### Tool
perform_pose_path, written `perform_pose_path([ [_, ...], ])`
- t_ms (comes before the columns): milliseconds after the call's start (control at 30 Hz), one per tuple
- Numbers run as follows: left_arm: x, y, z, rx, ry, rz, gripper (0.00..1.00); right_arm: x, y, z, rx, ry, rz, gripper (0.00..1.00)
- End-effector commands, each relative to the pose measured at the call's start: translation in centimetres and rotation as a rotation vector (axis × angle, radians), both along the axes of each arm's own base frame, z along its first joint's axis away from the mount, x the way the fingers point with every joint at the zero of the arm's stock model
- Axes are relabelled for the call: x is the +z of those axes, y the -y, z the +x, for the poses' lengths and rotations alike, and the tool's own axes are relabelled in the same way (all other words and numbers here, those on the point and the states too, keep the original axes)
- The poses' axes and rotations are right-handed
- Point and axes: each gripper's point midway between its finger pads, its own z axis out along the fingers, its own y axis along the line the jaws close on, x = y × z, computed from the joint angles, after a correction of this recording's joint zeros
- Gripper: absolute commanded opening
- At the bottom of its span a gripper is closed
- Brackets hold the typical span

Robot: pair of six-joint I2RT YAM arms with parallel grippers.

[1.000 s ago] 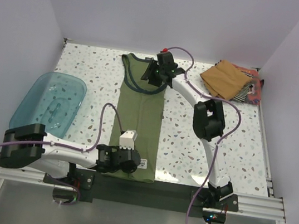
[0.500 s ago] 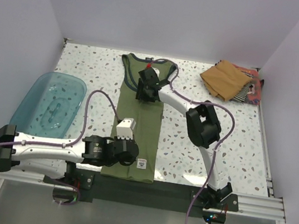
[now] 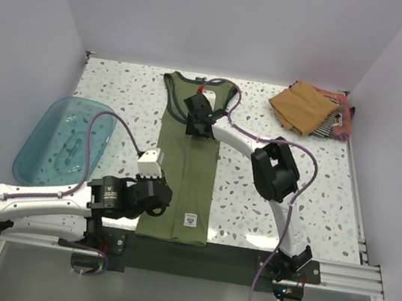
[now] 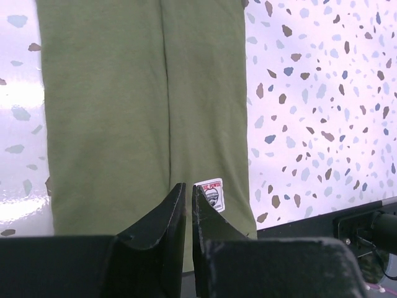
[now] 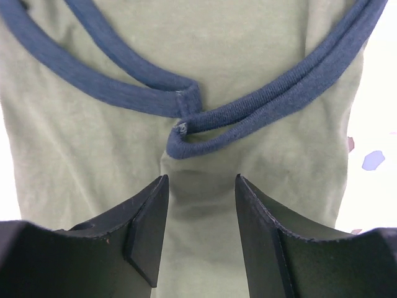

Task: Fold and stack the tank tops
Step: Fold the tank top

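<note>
**Item:** olive green tank top [image 3: 183,170], one piece. Lies flat mid-desk as a long narrow strip, its sides turned in to meet along a centre line. Neck end at the far side, hem at the near edge, with a small woven label [image 4: 212,192] by the hem.

**Other stock:** tan-brown top [image 3: 306,106] heaped over a striped one and a reddish one in the far right corner of the desk [image 3: 316,190]. Well apart from the strip. Teal tub [image 3: 66,142] at left.

**Right end effector [image 5: 200,180]:** released, jaws standing about half open. Poised low over the neck end, just short of where the blue-trimmed straps [image 5: 186,115] cross. Nothing held.

**Left end effector [image 4: 186,189]:** above the hem, beside the centre line. Jaws parted by only a slit, no cloth between them.

**Step in hand (judged):** the crosswise fold, neck end over toward the hem.

**Handling notes:**
- Pinch every layer at the neck, both straps included, or a loose strap will trail out of the fold
- Lift only just clear of the desk
- Carry straight down the centre line so the strip stays square
- Lay edge to edge with the hem
- Let the left side either pin the hem or draw clear of the landing spot
- Thin soft cloth will likely drag and bunch if pulled flat along the desk
</note>
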Motion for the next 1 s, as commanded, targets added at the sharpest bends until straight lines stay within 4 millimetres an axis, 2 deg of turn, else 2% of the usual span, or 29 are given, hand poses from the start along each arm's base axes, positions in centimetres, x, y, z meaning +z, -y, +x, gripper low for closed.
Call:
perform_pose_path([
  [0, 0.7, -0.8, 0.8, 0.054, 0.028, 0.010, 0.13, 8.1, -1.0, 2.0, 0.001, 0.179, 0.094, 0.51],
  [100, 0.6, -1.0, 0.7, 0.055, 0.025, 0.009, 0.13, 8.5, -0.5, 1.7, -0.014, 0.178, 0.095, 0.51],
  [200, 0.5, -1.2, 0.7, 0.056, 0.027, 0.008, 0.13, 7.8, -0.6, 0.7, -0.006, 0.149, 0.114, 0.49],
  [300, 0.5, -1.3, 0.6, 0.056, 0.028, 0.005, 0.13, 6.1, -1.2, 0.2, 0.007, 0.108, 0.108, 0.42],
  [400, 0.5, -1.3, 0.7, 0.057, 0.028, 0.005, 0.13, 4.4, -1.9, -0.1, 0.019, 0.067, 0.086, 0.41],
  [433, 0.6, -1.3, 0.7, 0.058, 0.030, 0.004, 0.13, 4.7, -2.4, 0.2, 0.024, 0.071, 0.095, 0.41],
  [467, 0.6, -1.4, 0.7, 0.058, 0.030, 0.005, 0.13, 3.1, -2.4, 0.2, 0.022, 0.044, 0.074, 0.41],
  [500, 0.6, -1.4, 0.7, 0.057, 0.030, 0.006, 0.13, 2.6, -2.3, 0.1, 0.018, 0.030, 0.061, 0.41],
  [533, 0.6, -1.5, 0.7, 0.059, 0.030, 0.010, 0.13, 2.4, -2.5, 0.4, 0.009, 0.031, 0.059, 0.41],
  [600, 0.6, -1.7, 0.7, 0.064, 0.031, 0.009, 0.13, 0.6, -2.4, 0.6, 0.005, 0.010, 0.029, 0.42],
  [633, 0.6, -1.7, 0.8, 0.067, 0.034, 0.005, 0.13, 0.7, -2.8, 1.1, 0.013, 0.020, 0.030, 0.42],
  [667, 0.6, -1.9, 0.8, 0.070, 0.036, 0.008, 0.14, -0.9, -2.8, 1.3, 0.014, 0.006, 0.009, 0.43],
  [700, 0.6, -2.0, 0.9, 0.073, 0.036, 0.009, 0.14, -1.5, -2.7, 1.4, 0.016, 0.000, -0.006, 0.43],
  [733, 0.6, -2.3, 0.9, 0.079, 0.037, 0.015, 0.14, -0.8, -3.0, 2.2, 0.009, 0.024, -0.010, 0.43],
  [800, 0.6, -2.5, 1.0, 0.087, 0.038, 0.013, 0.15, -2.3, -2.4, 2.9, -0.003, 0.016, -0.041, 0.43],
  [867, 0.5, -2.7, 1.2, 0.093, 0.038, 0.014, 0.15, -2.4, -2.4, 3.7, -0.005, 0.017, -0.029, 0.44],
  [967, 0.6, -2.9, 1.8, 0.096, 0.046, 0.016, 0.16, -2.9, -1.3, 5.8, -0.021, 0.021, -0.016, 0.45],
])
